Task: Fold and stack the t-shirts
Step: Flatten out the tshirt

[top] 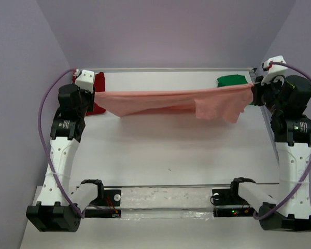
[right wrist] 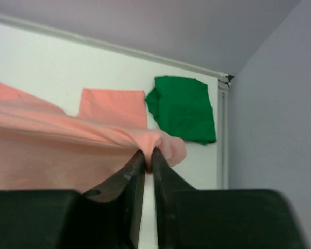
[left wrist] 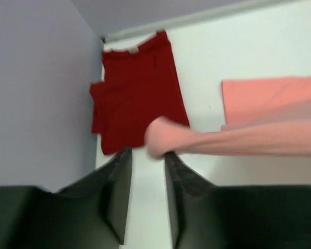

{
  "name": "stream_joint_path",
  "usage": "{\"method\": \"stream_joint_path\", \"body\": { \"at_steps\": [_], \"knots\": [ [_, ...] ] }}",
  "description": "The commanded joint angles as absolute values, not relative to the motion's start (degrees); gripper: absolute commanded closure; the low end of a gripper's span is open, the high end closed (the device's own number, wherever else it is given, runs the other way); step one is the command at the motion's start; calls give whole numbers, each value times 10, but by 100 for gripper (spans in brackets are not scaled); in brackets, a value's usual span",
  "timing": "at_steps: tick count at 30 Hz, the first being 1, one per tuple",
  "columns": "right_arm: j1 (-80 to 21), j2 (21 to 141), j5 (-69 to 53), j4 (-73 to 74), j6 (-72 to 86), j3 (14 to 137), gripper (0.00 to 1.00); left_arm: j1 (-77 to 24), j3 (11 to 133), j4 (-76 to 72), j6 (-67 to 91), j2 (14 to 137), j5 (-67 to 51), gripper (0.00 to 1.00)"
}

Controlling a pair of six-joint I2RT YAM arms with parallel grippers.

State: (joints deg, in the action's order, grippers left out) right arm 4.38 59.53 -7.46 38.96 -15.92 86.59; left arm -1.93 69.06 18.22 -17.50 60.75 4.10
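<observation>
The salmon-pink t-shirt (top: 171, 101) hangs stretched in a band above the table between both arms. My right gripper (top: 253, 91) (right wrist: 148, 151) is shut on its right end, with cloth bunched over the fingertips. My left gripper (top: 93, 93) (left wrist: 147, 153) is open at the left end. The shirt's blurred end (left wrist: 158, 137) rests just past the tip of the right finger, and no cloth lies in the gap between the jaws. The dark red t-shirt (left wrist: 137, 93) lies flat in the far left corner. The green t-shirt (right wrist: 184, 109) lies in the far right corner.
The white table (top: 171, 155) is walled by purple panels at the back and on both sides. A raised strip runs along its far edge (right wrist: 119, 49). The arm bases and a clear rail (top: 166, 197) sit at the near edge.
</observation>
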Motion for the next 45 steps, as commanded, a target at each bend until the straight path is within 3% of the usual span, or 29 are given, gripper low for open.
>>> {"method": "stream_joint_path", "body": {
  "at_steps": [1, 2, 3, 14, 24, 35, 45],
  "knots": [
    [56, 533, -10, 421, -171, 800, 40, -9, 605, 214, -206, 516, 3, 25],
    [56, 527, -4, 421, -169, 793, 4, -9, 583, 211, -207, 502, 3, 10],
    [56, 525, -3, 418, -168, 786, 0, -9, 578, 203, -214, 483, 3, 3],
    [56, 654, 17, 410, -148, 861, 0, -9, 716, 202, -218, 586, 3, 1],
    [56, 783, -127, 445, -144, 771, 0, -15, 664, 199, -161, 746, -223, 1],
    [56, 1038, -231, 508, -178, 932, 0, -135, 774, 243, -184, 962, -297, 1],
    [56, 1135, -231, 534, -186, 1019, 0, -197, 838, 238, -185, 1095, -298, 1]
  ]
}}
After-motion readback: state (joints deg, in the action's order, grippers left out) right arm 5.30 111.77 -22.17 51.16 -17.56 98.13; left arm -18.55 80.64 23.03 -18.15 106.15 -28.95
